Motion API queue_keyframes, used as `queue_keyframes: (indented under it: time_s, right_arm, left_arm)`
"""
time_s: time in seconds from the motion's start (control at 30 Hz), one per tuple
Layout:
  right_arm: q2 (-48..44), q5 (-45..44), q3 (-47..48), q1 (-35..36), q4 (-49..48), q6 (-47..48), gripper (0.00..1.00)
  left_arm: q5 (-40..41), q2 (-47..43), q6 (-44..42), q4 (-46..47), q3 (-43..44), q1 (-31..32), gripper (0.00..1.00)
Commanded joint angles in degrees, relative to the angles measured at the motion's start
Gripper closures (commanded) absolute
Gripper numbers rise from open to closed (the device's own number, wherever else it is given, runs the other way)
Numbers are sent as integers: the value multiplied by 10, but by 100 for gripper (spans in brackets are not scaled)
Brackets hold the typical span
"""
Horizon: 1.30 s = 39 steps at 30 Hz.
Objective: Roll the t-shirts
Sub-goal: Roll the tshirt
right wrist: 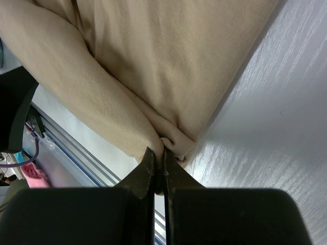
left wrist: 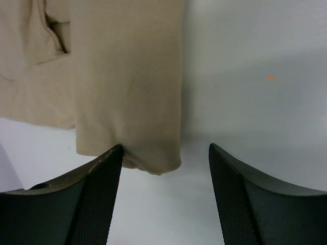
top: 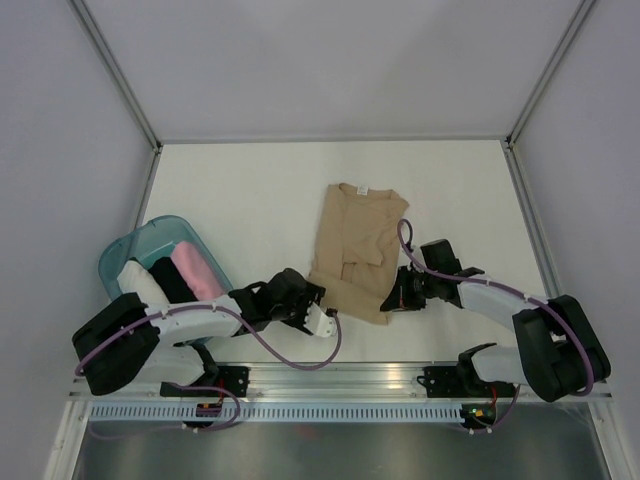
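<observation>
A tan t-shirt (top: 355, 250) lies folded into a long strip in the middle of the table, collar at the far end. My right gripper (top: 393, 298) is shut on its near right corner; in the right wrist view the jaws pinch the bunched hem (right wrist: 171, 143). My left gripper (top: 310, 305) is open at the near left corner; in the left wrist view the shirt's hem corner (left wrist: 148, 158) sits just ahead of the left finger (left wrist: 102, 178), reaching in between the jaws. Pink (top: 197, 270) and white (top: 145, 285) rolled t-shirts lie in the basket.
The translucent teal basket (top: 135, 245) stands at the left, also holding a dark bundle (top: 172, 278). A metal rail (top: 340, 378) runs along the near table edge. White walls enclose the table on three sides.
</observation>
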State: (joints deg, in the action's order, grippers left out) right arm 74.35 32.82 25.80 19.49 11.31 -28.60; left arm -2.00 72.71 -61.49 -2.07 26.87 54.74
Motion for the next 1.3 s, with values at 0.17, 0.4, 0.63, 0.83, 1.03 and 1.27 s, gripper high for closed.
queue_keyframes:
  time_s: [0.17,0.4,0.63,0.83,1.03,1.27]
  right_arm:
    - [8,3,25,-3,11,38,95]
    - [6,-18,81,-25,76,83,64]
    - [-82,-65,154,-60,151,187,52]
    - [-238,42,137,5,45,317,45]
    - [-303,-78,97,121,126,505,20]
    - [-214,-188,65,215,102,595,12]
  left_arm:
    - [65,78,-28,110,-9,3,55]
    - [23,82,13,32,45,-12,98]
    - [-155,87,52,-209,187,-96,98]
    - [-287,151,44,-397,305,-158,98]
    - [-329,201,49,-461,361,-182,98]
    - [-325,219,54,-463,383,-191,98]
